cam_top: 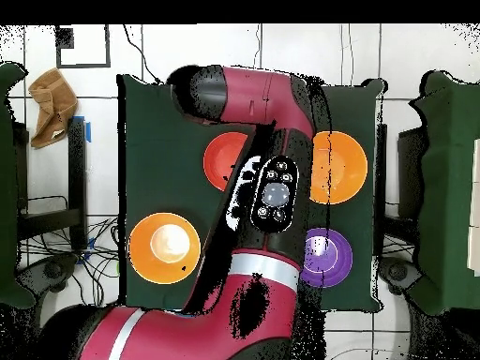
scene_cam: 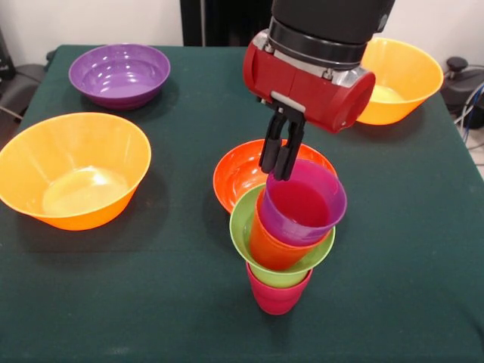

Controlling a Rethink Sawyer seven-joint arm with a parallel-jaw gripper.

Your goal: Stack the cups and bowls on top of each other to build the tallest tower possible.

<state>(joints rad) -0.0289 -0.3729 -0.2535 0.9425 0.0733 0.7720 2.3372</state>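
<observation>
In the front view a tilted tower stands near the table's front: a crimson cup [scene_cam: 276, 296] at the bottom, then a lime green cup [scene_cam: 242, 227], an orange-red cup [scene_cam: 266, 243], and a purple cup [scene_cam: 306, 200] on top, leaning right. My gripper [scene_cam: 277, 168] comes down from above, its two black fingers close together and pinched on the purple cup's far rim. A red-orange bowl [scene_cam: 236, 172] [cam_top: 223, 159] sits just behind the tower. In the overhead view my arm hides the tower and the gripper.
A large orange bowl [scene_cam: 74, 170] [cam_top: 342, 167] sits at the left and another [scene_cam: 404, 76] [cam_top: 164, 247] at the back right. A purple bowl [scene_cam: 119, 74] [cam_top: 328, 258] stands at the back left. Green cloth covers the table [scene_cam: 401, 257].
</observation>
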